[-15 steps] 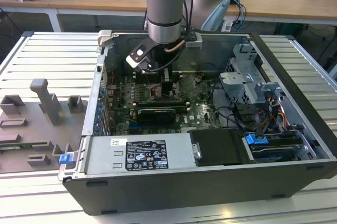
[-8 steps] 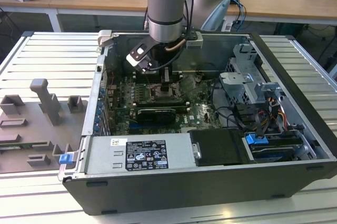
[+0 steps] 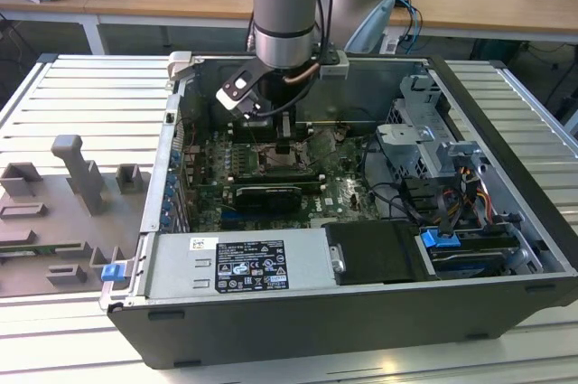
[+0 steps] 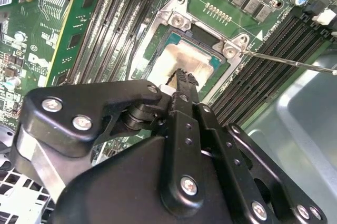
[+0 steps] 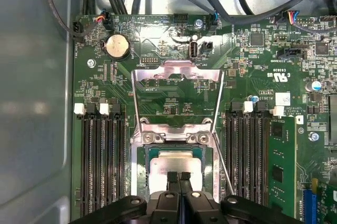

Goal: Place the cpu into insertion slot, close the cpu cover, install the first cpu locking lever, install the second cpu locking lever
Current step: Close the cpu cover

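Exterior view: the arm reaches down into the open computer case [image 3: 361,312]. The gripper [image 3: 282,144] sits low over the motherboard [image 3: 348,187], near the case's back wall. Socket detail is too small to read here.

Second wrist view: the cpu [image 4: 196,58] lies flat in the insertion slot [image 4: 178,21], pale top up, with a green edge showing along two sides. The claw's fingers are pressed together with nothing between them. Their tips are at or just above the chip's near edge, and I cannot judge whether they touch it. A thin lever rod [image 4: 289,63] runs off from the socket's corner.

First wrist view: the cpu cover [image 5: 176,72] is swung open on its hinge, off the chip, and board parts show through its window. The chip sits just past the hinge line. Memory slots [image 5: 97,161] flank the socket on both sides.

Risks, as judged:
- The closed tips are close enough to nudge the chip. A sideways drag would skew it in the slot, and the cover would then bind or press it crooked.
- A hard downward push on one edge could tip the chip and damage the contacts beneath.
- The loose rod lies near the fingers' path and could snag.
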Motion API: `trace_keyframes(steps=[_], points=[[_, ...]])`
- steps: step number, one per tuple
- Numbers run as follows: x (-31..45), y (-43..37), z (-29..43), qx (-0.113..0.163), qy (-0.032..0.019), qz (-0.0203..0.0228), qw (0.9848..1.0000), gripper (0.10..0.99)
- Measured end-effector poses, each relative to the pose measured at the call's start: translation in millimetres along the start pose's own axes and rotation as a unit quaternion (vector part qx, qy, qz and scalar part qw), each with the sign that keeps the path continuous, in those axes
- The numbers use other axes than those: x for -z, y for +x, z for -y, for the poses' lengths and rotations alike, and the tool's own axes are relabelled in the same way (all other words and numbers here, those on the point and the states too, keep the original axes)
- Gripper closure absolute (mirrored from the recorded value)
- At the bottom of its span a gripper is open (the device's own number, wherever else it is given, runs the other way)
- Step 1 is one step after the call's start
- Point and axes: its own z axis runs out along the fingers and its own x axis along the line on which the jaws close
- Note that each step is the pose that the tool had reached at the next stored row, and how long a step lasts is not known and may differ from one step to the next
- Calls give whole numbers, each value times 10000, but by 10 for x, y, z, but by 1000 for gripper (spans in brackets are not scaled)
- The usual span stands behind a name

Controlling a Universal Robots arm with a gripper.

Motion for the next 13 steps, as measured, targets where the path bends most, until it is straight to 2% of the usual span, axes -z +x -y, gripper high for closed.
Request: trace_keyframes(steps=[13], points=[[61, 1, -3, 0, -1, -1, 10000, 980]])
